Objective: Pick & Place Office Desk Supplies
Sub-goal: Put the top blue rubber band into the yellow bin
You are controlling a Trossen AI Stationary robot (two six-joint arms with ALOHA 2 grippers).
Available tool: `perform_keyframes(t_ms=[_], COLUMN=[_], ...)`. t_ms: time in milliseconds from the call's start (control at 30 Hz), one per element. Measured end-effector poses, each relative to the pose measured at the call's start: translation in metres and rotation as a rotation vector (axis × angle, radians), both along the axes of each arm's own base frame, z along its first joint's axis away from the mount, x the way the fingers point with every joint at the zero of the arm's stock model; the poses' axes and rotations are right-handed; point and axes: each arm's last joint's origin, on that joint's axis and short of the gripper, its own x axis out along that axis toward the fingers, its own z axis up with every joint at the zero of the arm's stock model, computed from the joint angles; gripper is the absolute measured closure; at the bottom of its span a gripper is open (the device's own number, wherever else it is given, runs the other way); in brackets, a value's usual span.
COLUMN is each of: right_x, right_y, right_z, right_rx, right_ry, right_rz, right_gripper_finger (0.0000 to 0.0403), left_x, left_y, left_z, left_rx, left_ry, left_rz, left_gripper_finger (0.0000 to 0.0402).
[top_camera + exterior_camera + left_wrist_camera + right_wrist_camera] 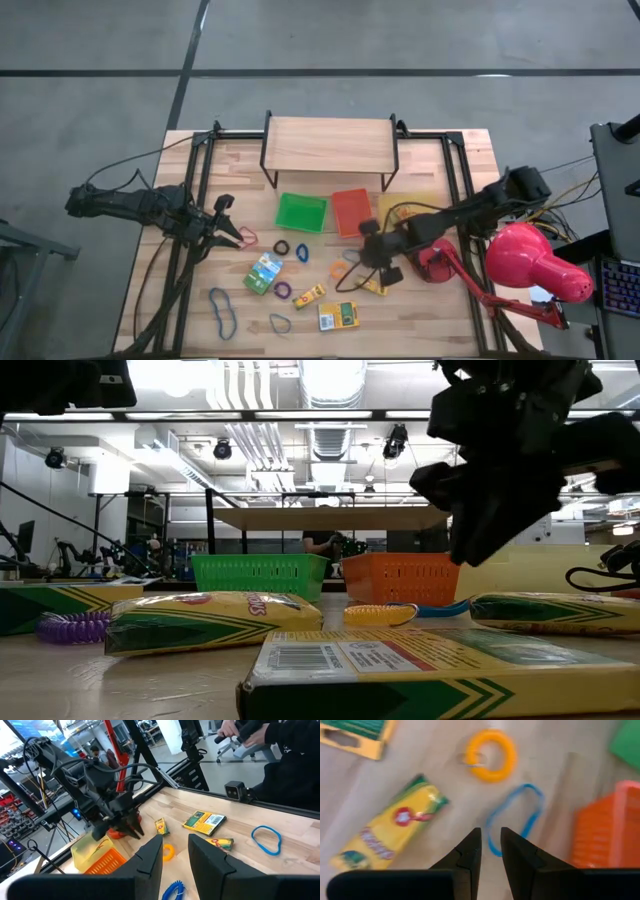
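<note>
The office desk supplies lie scattered across the front half of the wooden table, none of them in a tray. At the left, the left gripper hangs well above the table's left part, its fingers a narrow gap apart and holding nothing, with a red band right at its tips. Below it lies a large blue band. Next come a green box, 2 dark bands and a purple band, then a small blue band, a slim yellow box and a flat yellow box. Behind them stand the green tray and the orange tray. Right of centre, the right gripper hovers over a blue loop beside an orange ring and a yellow packet, fingers narrowly parted and empty. The red lamp stands at the far right.
</note>
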Motion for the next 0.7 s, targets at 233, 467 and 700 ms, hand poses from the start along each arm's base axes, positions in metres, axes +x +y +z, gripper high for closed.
perform_keyframes(t_ms=[233, 467, 700], right_x=[0.000, -0.001, 0.002], right_y=[0.001, -0.001, 0.001], right_z=[0.000, -0.008, -0.030], right_rx=[0.031, -0.037, -0.066], right_ry=[-0.007, -0.008, 0.049], right_rz=[-0.007, 0.016, 0.038], right_gripper_finger=[0.0293, 0.0258, 0.0259], left_x=[0.000, -0.001, -0.002], left_y=[0.000, 0.000, 0.000], left_z=[-0.001, -0.005, -0.009], left_rx=[0.002, 0.005, 0.013], left_ry=[0.014, 0.051, 0.101], left_rz=[0.000, 0.000, 0.000], left_gripper_finger=[0.0305, 0.0305, 0.0306])
